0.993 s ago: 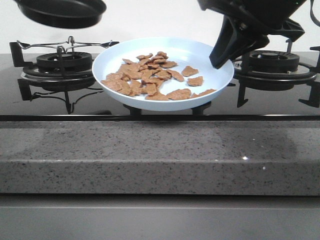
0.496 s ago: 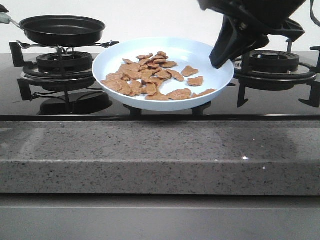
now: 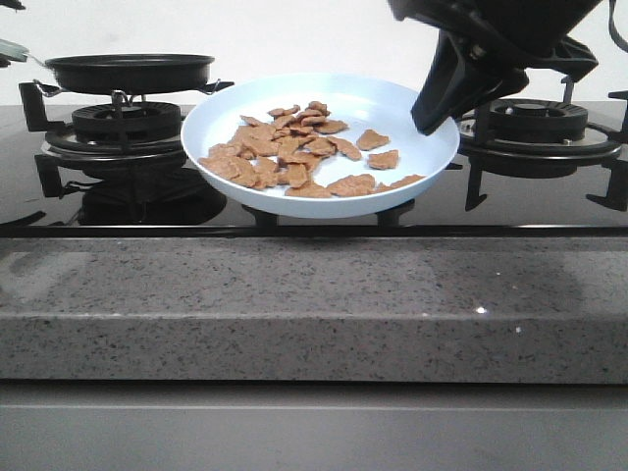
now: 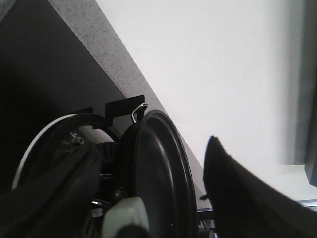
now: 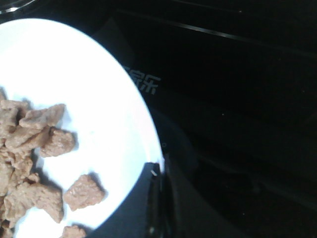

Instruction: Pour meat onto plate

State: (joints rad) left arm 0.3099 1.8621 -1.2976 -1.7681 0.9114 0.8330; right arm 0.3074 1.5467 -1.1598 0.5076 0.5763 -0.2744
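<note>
The pale-blue plate (image 3: 412, 137) sits tilted at the middle of the hob, with the meat (image 3: 294, 147) spread loosely over it. My right gripper (image 3: 428, 124) is shut on the plate's right rim. The right wrist view shows its finger (image 5: 136, 208) over the rim (image 5: 124, 94), beside meat pieces (image 5: 84, 191). The empty black frying pan (image 3: 130, 71) sits level on the left burner. In the left wrist view my left gripper (image 4: 156, 148) straddles the pan's pale handle (image 4: 124, 218). Its fingers (image 4: 237, 193) stand apart, with a gap beside the handle.
A black glass hob (image 3: 196, 201) holds two burners with raised metal grates, one at the left (image 3: 123, 123) and one at the right (image 3: 540, 123). A grey speckled stone counter edge (image 3: 314, 304) runs along the front. A white wall stands behind.
The pan has come down from high at the left and levelled out onto the left burner grate. The plate, the meat and my right gripper have not moved.
</note>
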